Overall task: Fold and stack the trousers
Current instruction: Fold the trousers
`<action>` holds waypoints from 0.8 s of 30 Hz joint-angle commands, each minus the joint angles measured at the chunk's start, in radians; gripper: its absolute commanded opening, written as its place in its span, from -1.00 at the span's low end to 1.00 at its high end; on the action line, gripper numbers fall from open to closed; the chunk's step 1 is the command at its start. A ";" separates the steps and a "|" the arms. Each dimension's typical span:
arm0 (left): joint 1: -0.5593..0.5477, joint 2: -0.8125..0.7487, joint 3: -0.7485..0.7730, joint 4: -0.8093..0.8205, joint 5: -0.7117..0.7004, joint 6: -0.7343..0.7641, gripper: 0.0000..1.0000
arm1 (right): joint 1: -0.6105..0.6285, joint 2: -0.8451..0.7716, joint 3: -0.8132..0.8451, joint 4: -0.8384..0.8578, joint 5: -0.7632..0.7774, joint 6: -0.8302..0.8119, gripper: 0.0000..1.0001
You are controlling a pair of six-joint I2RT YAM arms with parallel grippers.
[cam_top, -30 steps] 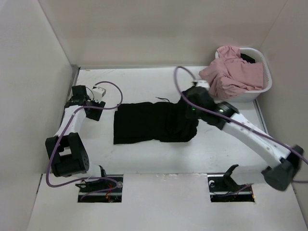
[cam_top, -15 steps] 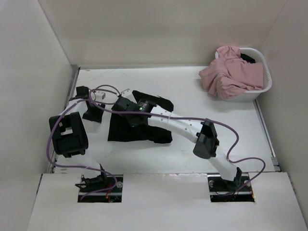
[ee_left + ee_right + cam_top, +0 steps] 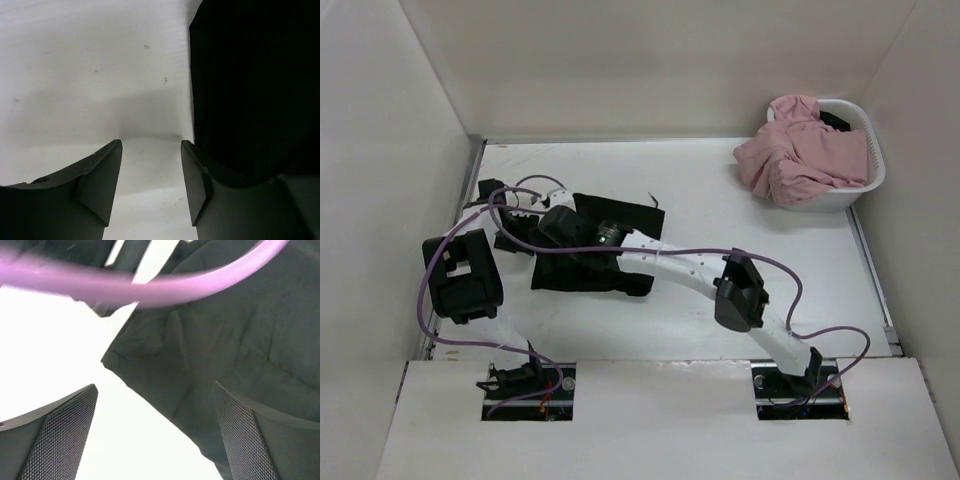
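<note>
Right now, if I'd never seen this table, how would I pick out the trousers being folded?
On the white table, a white plastic basket heaped with pink clothing fills the far right corner. The black cloth trousers lie left of centre, the only dark fabric flat on the tabletop.

Left gripper (image 3: 150,148), right gripper (image 3: 155,390): jaws spread.

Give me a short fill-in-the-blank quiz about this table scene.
The trousers on the table are ____ in colour.
The clothing in the basket is ____.
The left hand is ____, holding nothing.
The right hand hovers open above the ____.
Missing words: black; pink; open; trousers.
</note>
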 commanded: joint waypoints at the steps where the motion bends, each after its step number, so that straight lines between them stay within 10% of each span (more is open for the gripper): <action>1: 0.036 -0.043 0.065 0.007 0.023 -0.012 0.00 | 0.010 -0.170 -0.108 0.220 -0.105 -0.017 1.00; 10: 0.030 -0.225 0.145 -0.094 0.098 -0.026 0.03 | -0.120 -0.805 -1.020 0.405 0.018 0.432 1.00; 24: -0.340 -0.434 -0.297 -0.022 -0.039 0.055 0.04 | -0.274 -0.622 -1.363 0.861 -0.283 0.699 1.00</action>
